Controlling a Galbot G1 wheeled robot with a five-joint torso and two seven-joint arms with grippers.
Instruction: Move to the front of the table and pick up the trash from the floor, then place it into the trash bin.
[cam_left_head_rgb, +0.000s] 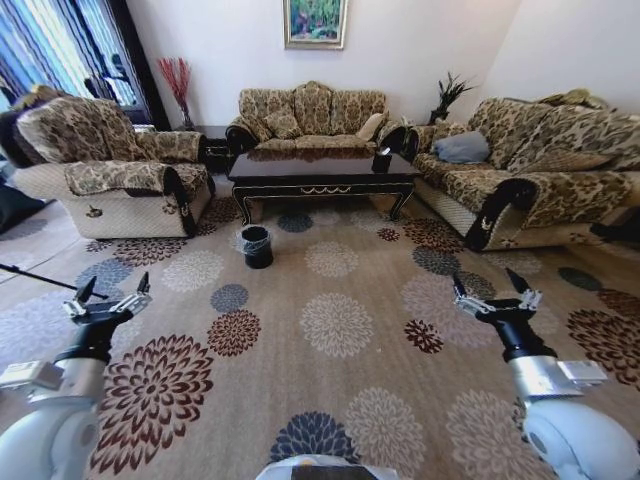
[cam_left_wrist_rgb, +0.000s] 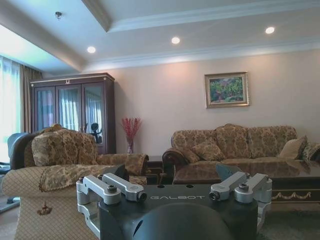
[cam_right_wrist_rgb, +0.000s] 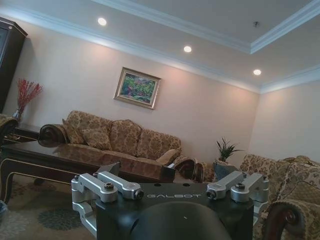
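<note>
Standing at upper centre of the head view, the table has the trash bin just below-left on the floor. Left gripper and right gripper hang open (both empty) at the lower corners.

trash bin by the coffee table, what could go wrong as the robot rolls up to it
The trash bin stands on the carpet just before the coffee table, in the drive path; the base could knock it over. Both claws, left and right, hang open and high out front, and would clear the table's edge. No trash is discernible on the patterned carpet from here.
</note>
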